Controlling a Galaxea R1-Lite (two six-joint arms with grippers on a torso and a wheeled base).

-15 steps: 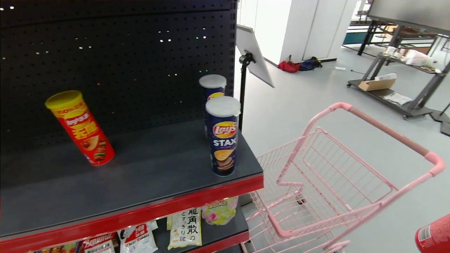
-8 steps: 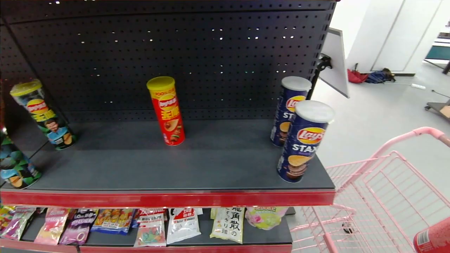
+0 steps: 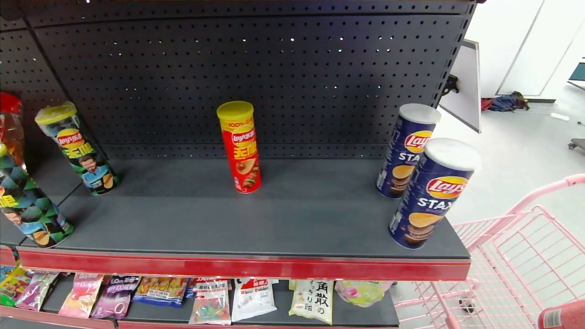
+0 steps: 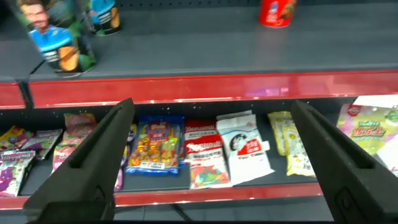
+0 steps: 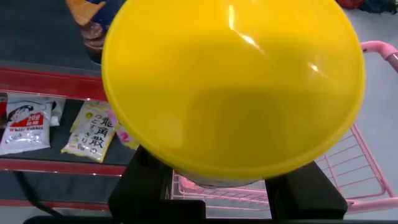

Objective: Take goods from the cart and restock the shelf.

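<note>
Canisters stand on the shelf [image 3: 274, 219], a matte dark board: a red tube [image 3: 241, 146] at its middle, two blue white-lidded tubes [image 3: 432, 194] at its right end, two green tubes [image 3: 77, 148] at its left. Flat snack bags [image 3: 249, 299] line the tier beneath. Right of the shelf, by the pink wire cart [image 3: 569, 182], the right gripper [image 5: 227, 190] pinches a yellow-lidded red can [image 5: 233, 81]. The left gripper [image 4: 211, 155], fingers spread, faces the lower tier.

floor [image 3: 512, 155]: pale grey | wall [image 3: 516, 41]: white | heap [image 3: 505, 103] by wall: perhaps bags
</note>
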